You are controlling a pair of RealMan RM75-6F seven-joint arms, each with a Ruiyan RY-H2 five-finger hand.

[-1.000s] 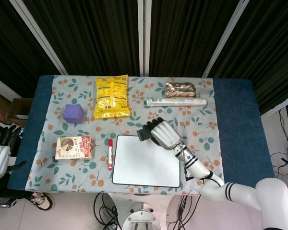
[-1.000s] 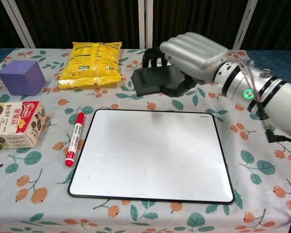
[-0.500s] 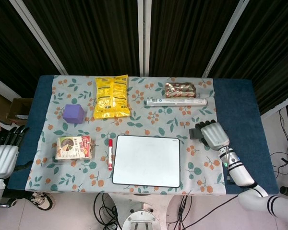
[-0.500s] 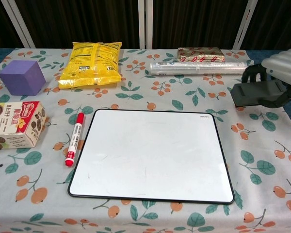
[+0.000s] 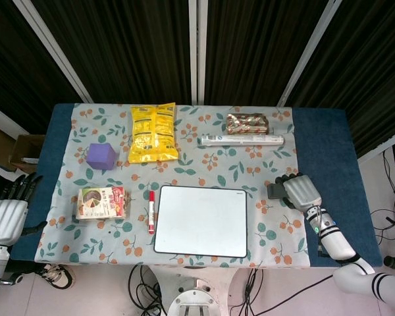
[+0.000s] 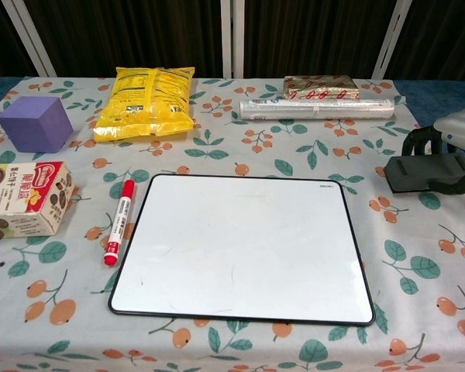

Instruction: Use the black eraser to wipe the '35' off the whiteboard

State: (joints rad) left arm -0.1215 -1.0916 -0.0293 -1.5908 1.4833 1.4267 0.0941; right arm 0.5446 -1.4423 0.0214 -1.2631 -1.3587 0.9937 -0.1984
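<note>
We find the black eraser [image 6: 422, 173] held in the curled right hand [image 5: 301, 191] just right of the whiteboard [image 6: 240, 248] (surface wiped clean, no '35' visible), long axis crosswise, while the left hand [image 5: 5, 214] hangs open, far left.

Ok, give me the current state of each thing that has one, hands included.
whiteboard: wiped, no '35' showing
black eraser: in the right hand, off the board's right edge
right hand: holds the eraser
left hand: empty, fingers spread, off the table
red marker: capped, lying flat
</note>
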